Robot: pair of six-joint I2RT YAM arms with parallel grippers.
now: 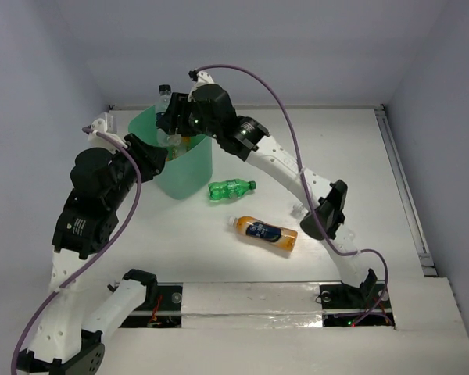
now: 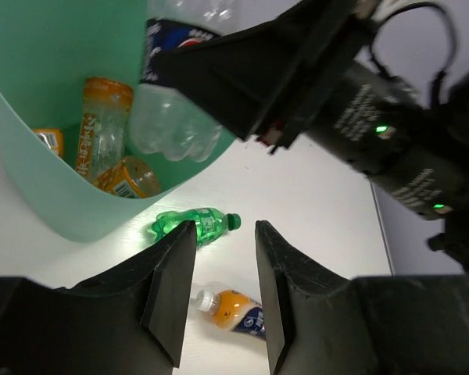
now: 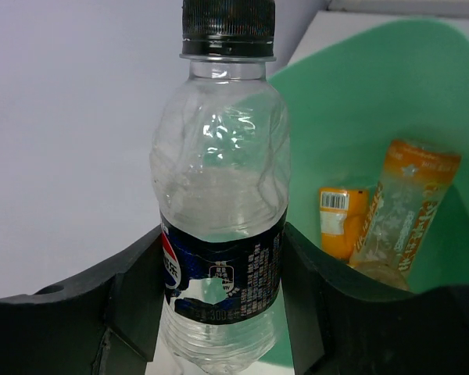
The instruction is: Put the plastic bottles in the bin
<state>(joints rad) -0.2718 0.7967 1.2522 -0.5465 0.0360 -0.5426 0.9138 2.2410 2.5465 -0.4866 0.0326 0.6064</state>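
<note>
My right gripper (image 1: 173, 119) is shut on a clear bottle (image 3: 223, 219) with a black cap and a dark label, holding it upright over the far-left rim of the mint-green bin (image 1: 189, 173). Several orange bottles (image 3: 410, 203) lie inside the bin (image 3: 359, 109). My left gripper (image 2: 224, 234) is open and empty, raised beside the bin's near-left wall (image 2: 47, 195). A green bottle (image 1: 231, 189) lies on the table right of the bin. An orange bottle with a dark blue label (image 1: 264, 231) lies nearer me. Both show past the left fingers: the green bottle (image 2: 195, 223) and the orange bottle (image 2: 234, 308).
The white table (image 1: 352, 156) is bounded by walls at the back and sides. A rail (image 1: 402, 187) runs along its right edge. The right arm (image 1: 297, 176) stretches diagonally over the table's middle, above and right of the two loose bottles.
</note>
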